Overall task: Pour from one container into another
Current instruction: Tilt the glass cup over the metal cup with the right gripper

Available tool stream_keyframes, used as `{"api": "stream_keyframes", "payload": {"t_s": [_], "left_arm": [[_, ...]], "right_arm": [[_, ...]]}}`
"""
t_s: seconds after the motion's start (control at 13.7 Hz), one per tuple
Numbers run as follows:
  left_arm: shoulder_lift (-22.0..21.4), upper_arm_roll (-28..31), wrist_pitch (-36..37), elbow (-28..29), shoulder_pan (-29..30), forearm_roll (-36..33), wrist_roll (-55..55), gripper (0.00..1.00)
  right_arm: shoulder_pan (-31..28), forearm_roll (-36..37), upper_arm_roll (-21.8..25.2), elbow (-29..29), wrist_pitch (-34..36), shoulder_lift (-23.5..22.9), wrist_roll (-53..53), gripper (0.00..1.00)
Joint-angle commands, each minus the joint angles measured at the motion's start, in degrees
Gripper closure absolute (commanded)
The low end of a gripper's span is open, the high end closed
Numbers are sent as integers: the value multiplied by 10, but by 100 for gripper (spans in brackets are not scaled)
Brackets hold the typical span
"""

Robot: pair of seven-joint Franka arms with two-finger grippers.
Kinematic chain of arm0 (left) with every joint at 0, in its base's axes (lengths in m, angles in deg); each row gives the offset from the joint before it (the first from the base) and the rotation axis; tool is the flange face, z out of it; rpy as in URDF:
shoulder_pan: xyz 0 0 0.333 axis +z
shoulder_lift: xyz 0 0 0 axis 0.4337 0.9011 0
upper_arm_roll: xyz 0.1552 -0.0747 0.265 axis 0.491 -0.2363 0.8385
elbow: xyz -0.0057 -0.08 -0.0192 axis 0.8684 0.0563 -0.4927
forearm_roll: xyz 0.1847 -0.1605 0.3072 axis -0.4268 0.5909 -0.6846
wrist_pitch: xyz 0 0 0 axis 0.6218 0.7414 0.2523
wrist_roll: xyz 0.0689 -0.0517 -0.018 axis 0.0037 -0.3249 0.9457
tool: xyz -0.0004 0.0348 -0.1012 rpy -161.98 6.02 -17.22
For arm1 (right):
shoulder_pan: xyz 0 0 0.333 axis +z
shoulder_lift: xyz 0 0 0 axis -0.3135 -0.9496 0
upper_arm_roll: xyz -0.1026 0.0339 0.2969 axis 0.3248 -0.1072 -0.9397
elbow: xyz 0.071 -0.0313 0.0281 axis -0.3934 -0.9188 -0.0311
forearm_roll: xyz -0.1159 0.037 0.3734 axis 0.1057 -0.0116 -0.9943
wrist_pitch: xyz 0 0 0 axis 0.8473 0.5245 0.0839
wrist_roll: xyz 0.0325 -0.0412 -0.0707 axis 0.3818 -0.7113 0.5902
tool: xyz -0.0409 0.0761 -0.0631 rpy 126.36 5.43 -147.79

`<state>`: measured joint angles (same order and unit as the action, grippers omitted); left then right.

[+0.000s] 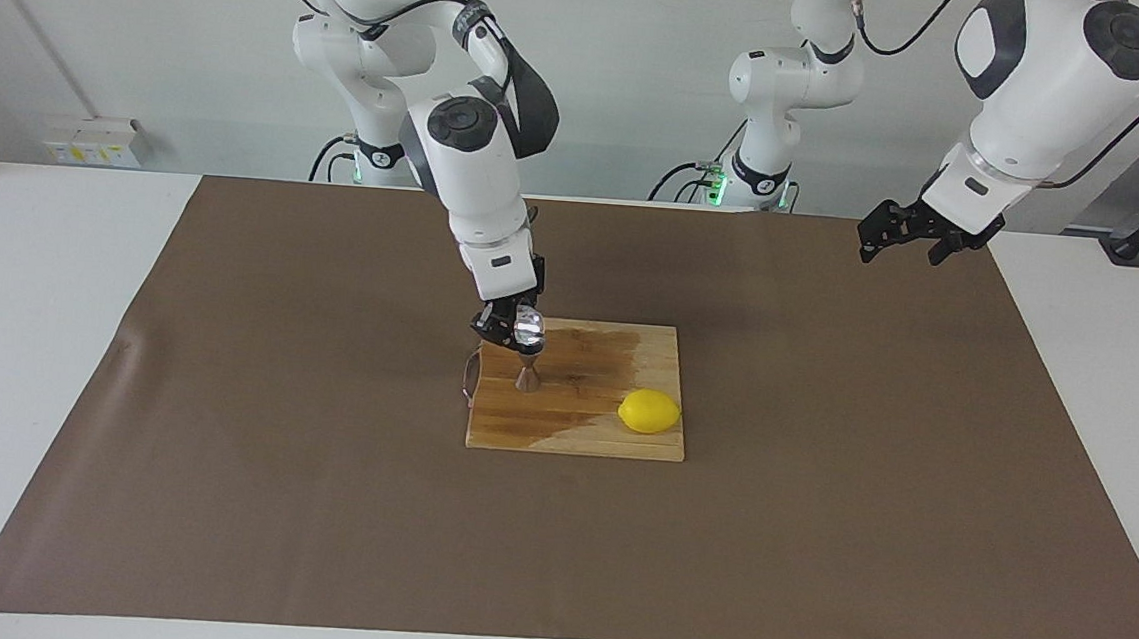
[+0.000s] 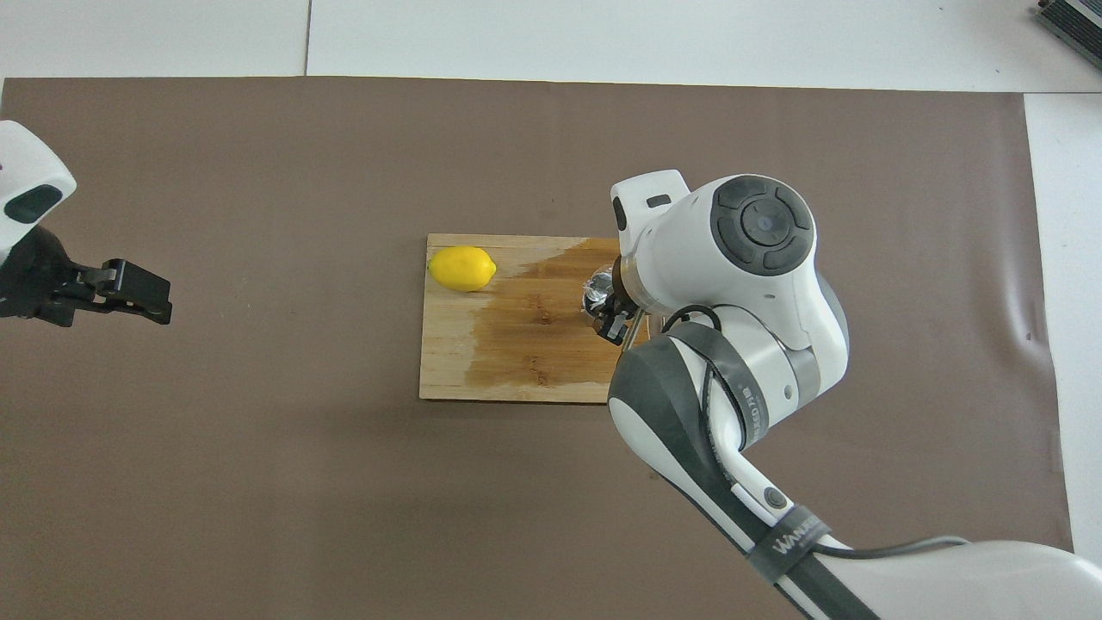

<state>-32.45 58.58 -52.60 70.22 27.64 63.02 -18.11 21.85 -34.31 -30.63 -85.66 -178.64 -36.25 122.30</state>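
Note:
My right gripper (image 1: 509,328) is shut on the small clear glass tumbler (image 1: 529,329), holding it tipped just above the steel jigger (image 1: 528,377). The jigger stands upright on the wooden cutting board (image 1: 572,432), near the board's end toward the right arm. From overhead, the tumbler (image 2: 600,282) shows beside the right gripper (image 2: 611,312) and hides most of the jigger. My left gripper (image 1: 900,250) hangs open and empty over the brown mat toward the left arm's end, also seen from above (image 2: 155,297).
A yellow lemon (image 1: 649,411) lies on the cutting board (image 2: 448,362) at its corner toward the left arm's end, lemon (image 2: 462,268). A large wet dark stain covers much of the board. The brown mat (image 1: 815,537) covers the white table.

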Motion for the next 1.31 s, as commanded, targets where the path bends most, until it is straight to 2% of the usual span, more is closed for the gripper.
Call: {"api": "stream_keyframes", "payload": {"t_s": [0.0, 0.37, 1.24], "left_arm": [[-17, -1, 4, 18, 3, -7, 4, 0], [-17, -1, 4, 18, 3, -7, 4, 0], [-17, -1, 4, 18, 3, -7, 4, 0]], "right_arm": [[-4, 24, -9, 23, 28, -13, -16, 96], [-5, 45, -9, 22, 57, -11, -14, 96], [-5, 57, -10, 23, 57, -11, -15, 100]]}}
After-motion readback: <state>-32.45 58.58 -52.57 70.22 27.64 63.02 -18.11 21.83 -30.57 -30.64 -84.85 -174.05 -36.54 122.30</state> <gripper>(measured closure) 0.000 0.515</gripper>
